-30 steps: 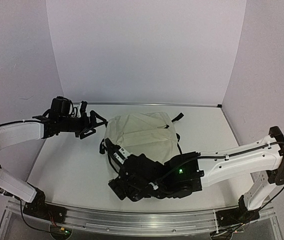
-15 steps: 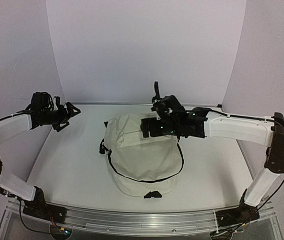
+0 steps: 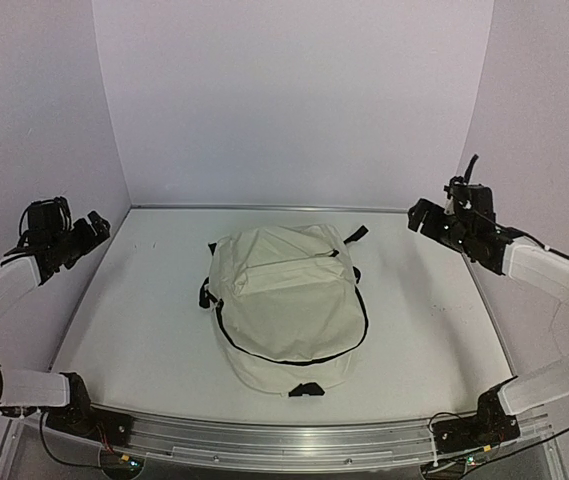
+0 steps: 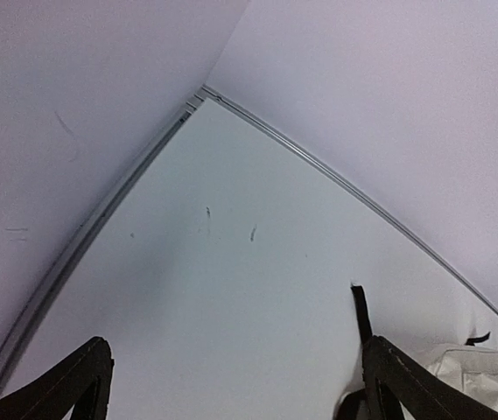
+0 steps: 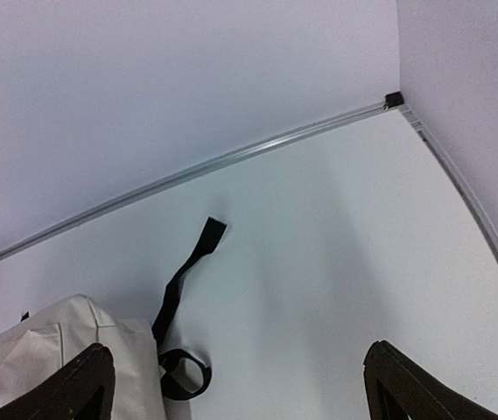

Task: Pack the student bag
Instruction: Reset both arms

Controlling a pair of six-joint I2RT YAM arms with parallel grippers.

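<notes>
The left hand (image 3: 92, 228) and the right hand (image 3: 419, 215), two in all, are hanging spread wide and gripping nothing, near opposite side edges of the one white counter (image 3: 134, 320). Between them, well apart from each, one student bag (image 3: 284, 300) is lying, with pale lilac walls (image 3: 284, 100) enclosing three sides.

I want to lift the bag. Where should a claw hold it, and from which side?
Probably the black strap lying flat beyond the far right corner of the student bag. It sticks out clear of the soft body, so the right claw, nearest, could pinch it from above.
</notes>
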